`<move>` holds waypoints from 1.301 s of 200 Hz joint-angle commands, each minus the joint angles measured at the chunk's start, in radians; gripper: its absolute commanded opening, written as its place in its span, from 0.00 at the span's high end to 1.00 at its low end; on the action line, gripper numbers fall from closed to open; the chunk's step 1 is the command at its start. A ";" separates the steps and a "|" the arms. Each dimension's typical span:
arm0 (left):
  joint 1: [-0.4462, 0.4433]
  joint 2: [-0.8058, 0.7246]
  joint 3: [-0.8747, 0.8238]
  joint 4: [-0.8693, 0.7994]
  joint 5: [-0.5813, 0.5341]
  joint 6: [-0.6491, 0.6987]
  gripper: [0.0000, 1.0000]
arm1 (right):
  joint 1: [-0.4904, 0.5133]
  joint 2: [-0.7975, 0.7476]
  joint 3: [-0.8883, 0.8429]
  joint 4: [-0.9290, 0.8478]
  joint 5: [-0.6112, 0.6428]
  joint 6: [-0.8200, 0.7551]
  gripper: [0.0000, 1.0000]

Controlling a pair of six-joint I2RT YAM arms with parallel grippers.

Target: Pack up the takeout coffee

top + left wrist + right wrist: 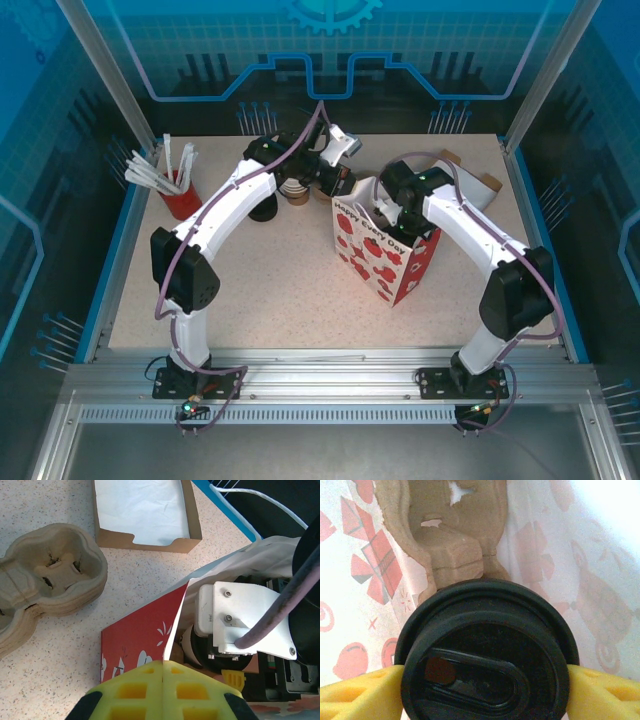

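Note:
The takeout coffee, a cup under a round black lid, stands inside the red-and-white heart-printed paper bag. My right gripper is down in the bag, its yellow fingers flanking the cup on both sides beneath the lid rim. The lid hides whether they touch the cup. A moulded pulp carrier lies deeper in the bag behind the cup. My left gripper is shut on the bag's top edge at a corner, holding the bag open. From there the black lid shows inside.
A stack of pulp cup carriers and an open cardboard box with white paper lie on the table beyond the bag. A red cup holding white sticks stands at the back left. The table's blue edge runs close to the right of the box.

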 commanded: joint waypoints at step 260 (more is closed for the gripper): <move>0.000 0.011 0.026 -0.030 0.004 0.005 1.00 | 0.025 -0.149 0.139 -0.068 -0.080 0.017 0.13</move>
